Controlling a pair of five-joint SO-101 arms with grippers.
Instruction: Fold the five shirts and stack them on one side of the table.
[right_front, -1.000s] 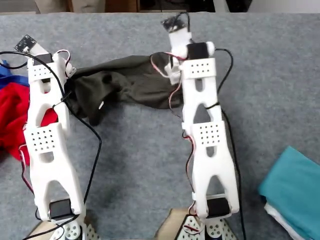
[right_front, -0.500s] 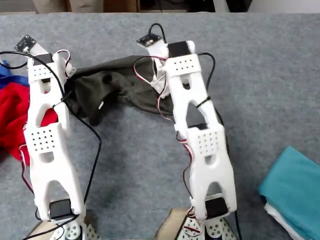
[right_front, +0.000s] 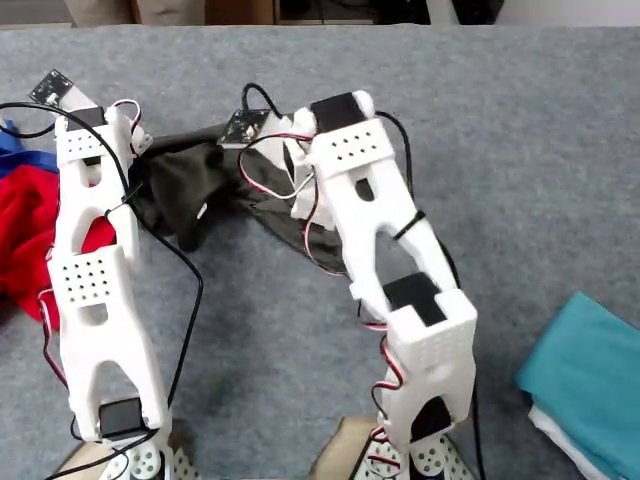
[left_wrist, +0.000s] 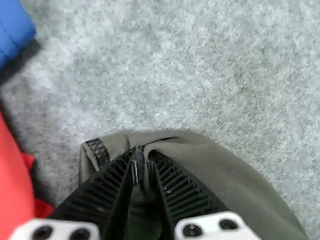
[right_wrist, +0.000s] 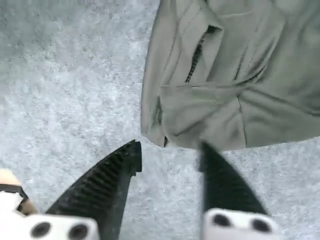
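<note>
Folding the olive shirt (right_front: 185, 185) looks to be the step in hand; it lies bunched on the table (right_front: 560, 150) between the arms. Left end effector (left_wrist: 141, 157) is pinched tight on a hem fold. Right end effector (right_wrist: 170, 148) hangs spread wide over the shirt's edge, holding nothing. Next move likely needs it to drop and nip that corner, so both can stretch the cloth flat.
</note>
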